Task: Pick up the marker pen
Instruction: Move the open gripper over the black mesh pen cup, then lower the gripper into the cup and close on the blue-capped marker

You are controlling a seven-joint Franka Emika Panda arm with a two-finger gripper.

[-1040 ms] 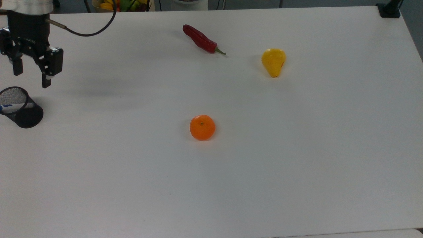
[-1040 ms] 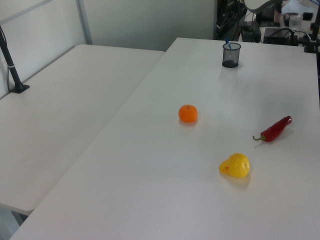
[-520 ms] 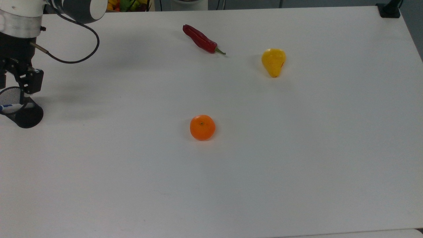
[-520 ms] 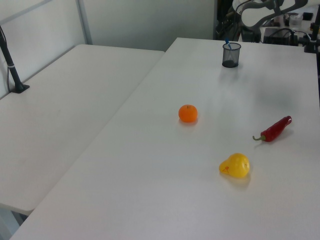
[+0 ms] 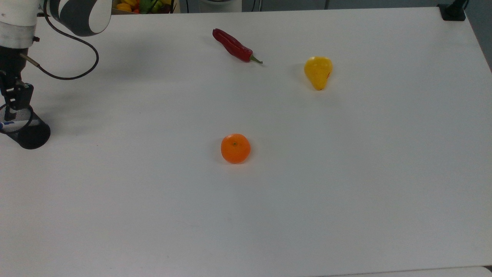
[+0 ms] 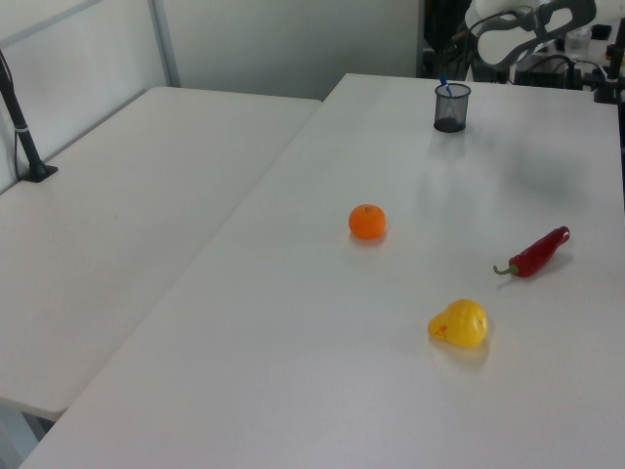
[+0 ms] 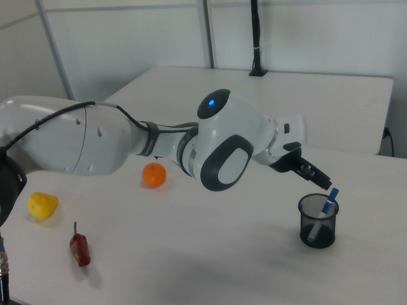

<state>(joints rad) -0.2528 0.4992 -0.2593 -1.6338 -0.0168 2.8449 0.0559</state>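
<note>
The marker pen, white with a blue cap, stands tilted in a black mesh cup at the right view's right. In the top view the cup sits at the far left edge, with the marker pen lying across its mouth. My gripper hovers just above the cup, its tips close to the pen's blue top, open with nothing held. One of its fingers shows over the cup's rim in the top view. In the left view the cup stands at the table's far end.
On the white table lie a red chilli, a yellow pear and an orange, all well away from the cup. A second table adjoins in the left view. The arm's cable loops beside the wrist.
The gripper has moved toward the top view's left and come down, from beside the cup to right over its mouth. The fruit, the chilli and the cup have not moved.
</note>
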